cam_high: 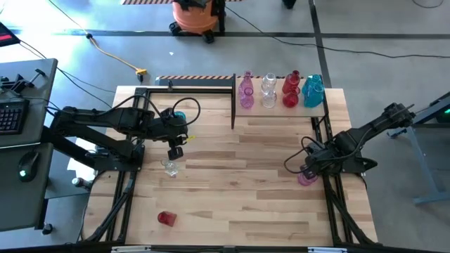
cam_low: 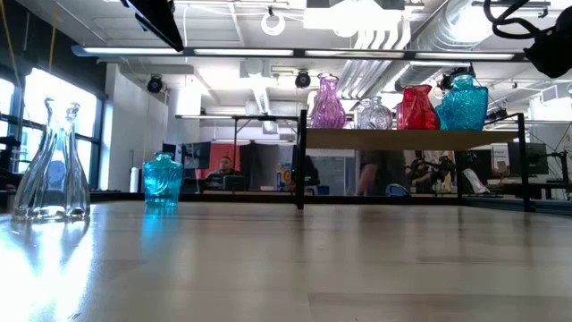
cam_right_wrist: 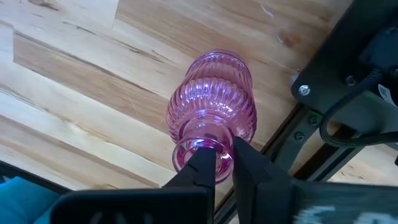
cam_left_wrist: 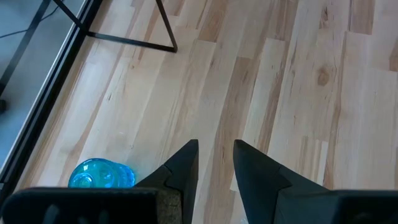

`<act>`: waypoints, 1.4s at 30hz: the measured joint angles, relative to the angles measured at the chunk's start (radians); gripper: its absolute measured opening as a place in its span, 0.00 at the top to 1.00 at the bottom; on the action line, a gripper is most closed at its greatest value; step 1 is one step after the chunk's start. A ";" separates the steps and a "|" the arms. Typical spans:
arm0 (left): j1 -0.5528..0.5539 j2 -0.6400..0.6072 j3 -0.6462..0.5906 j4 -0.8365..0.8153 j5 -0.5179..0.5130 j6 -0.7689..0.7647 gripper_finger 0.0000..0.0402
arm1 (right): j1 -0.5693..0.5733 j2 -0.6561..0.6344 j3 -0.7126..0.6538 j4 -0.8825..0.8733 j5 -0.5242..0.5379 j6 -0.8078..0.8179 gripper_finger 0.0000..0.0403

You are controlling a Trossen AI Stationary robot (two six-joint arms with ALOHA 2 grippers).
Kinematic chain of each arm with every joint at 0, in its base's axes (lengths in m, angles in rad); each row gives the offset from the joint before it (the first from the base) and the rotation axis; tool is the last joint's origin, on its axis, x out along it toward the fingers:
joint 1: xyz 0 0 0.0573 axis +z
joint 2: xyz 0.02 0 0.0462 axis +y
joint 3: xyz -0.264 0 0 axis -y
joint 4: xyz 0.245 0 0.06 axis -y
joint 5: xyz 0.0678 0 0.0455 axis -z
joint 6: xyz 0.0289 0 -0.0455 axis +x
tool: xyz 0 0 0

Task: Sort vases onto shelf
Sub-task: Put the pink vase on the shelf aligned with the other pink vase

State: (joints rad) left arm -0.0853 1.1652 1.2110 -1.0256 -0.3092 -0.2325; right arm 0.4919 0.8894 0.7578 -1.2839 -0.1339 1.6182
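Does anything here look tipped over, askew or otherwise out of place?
Yes. A red vase near the table's front left seems to lie on its side, and the pink vase, by the table's right edge, stands upright with the right gripper shut on its rim. The shelf vases stand upright.

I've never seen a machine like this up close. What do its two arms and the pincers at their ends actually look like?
Both arms are dark, nearly black, built from jointed tube-like segments, with thin black cables looping alongside them. The left arm and right arm look alike. Each ends in a gripper with two dark, wedge-shaped fingers tapering to blunt tips, as on the left gripper and right gripper. Whitish markings show on the right gripper.
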 joint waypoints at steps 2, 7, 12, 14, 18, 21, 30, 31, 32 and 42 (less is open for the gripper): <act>0.000 0.000 0.000 0.000 0.000 0.000 0.78 | 0.000 0.002 0.013 -0.008 0.001 -0.015 0.99; 0.000 0.000 0.000 0.000 0.000 0.000 0.78 | -0.001 0.001 0.069 -0.004 0.013 -0.029 1.00; 0.000 0.000 0.000 0.000 0.000 0.000 0.78 | -0.019 0.003 0.098 0.005 0.014 -0.046 1.00; 0.000 0.000 0.000 0.000 0.000 0.000 0.78 | -0.037 0.003 0.114 0.007 0.014 -0.064 1.00; 0.000 0.000 0.000 0.000 0.000 0.000 0.78 | -0.083 0.003 0.150 0.009 0.018 -0.100 1.00; 0.000 0.000 0.000 0.000 0.000 0.000 0.78 | -0.131 0.020 0.184 0.016 0.018 -0.152 1.00; 0.000 0.000 0.000 0.000 0.000 0.000 0.78 | -0.307 0.170 0.324 -0.012 0.001 -0.403 1.00; 0.000 0.000 0.000 0.000 0.000 0.000 0.78 | -0.327 0.189 0.341 -0.023 0.001 -0.433 1.00; 0.000 0.000 0.000 0.000 0.000 0.000 0.78 | -0.346 0.206 0.360 -0.030 0.000 -0.463 1.00; 0.000 0.000 0.000 0.000 0.000 0.000 0.78 | -0.524 0.369 0.532 -0.104 -0.007 -0.771 1.00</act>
State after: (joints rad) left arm -0.0853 1.1652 1.2110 -1.0260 -0.3092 -0.2325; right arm -0.0326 1.2585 1.2900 -1.3880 -0.1409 0.8473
